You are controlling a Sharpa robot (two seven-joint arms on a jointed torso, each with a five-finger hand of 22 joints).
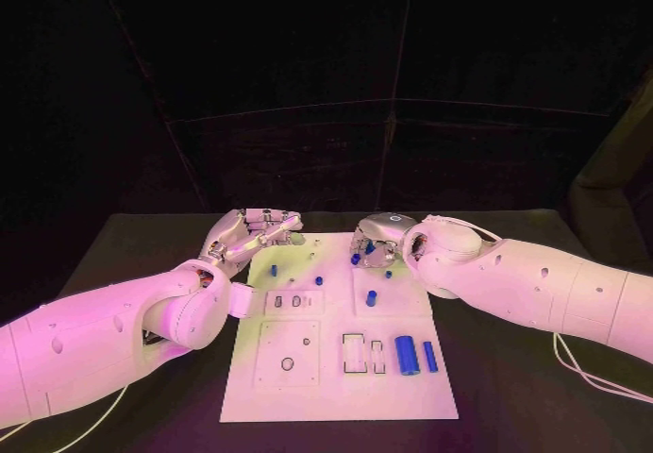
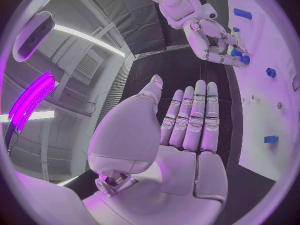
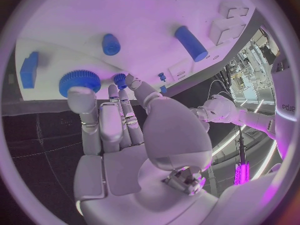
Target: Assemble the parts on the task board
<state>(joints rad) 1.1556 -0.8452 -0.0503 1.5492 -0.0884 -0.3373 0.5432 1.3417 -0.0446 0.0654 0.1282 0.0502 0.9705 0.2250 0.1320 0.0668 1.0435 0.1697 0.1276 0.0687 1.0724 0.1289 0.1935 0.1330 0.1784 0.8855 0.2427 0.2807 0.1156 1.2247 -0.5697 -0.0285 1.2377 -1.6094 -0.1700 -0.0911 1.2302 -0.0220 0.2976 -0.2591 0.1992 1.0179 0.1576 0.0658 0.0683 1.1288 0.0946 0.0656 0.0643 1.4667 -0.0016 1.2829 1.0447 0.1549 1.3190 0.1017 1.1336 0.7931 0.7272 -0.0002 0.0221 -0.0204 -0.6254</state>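
Head view, left to right: left hand at the board's far-left corner, off the edge of the task board, over the black table. Left wrist view: same hand flat, fingers straight and side by side, thumb apart, holding nothing.

On the board in the head view, 8 blue parts countable: 1 small peg near the left edge, 1 small peg just right of it, 2 knurled parts at the right hand, 1 short cylinder near the middle, 1 small piece toward the right edge, 1 thick cylinder lying flat near the right edge, 1 thin rod just beside it.

Right hand over the far edge of the board, right of centre. Right wrist view: fingertips touching a blue knurled disc on the board; thumb and another finger close to a small knurled knob. Cannot tell whether either is pinched. Also there: 1 flat block, 1 round peg, 1 long cylinder.
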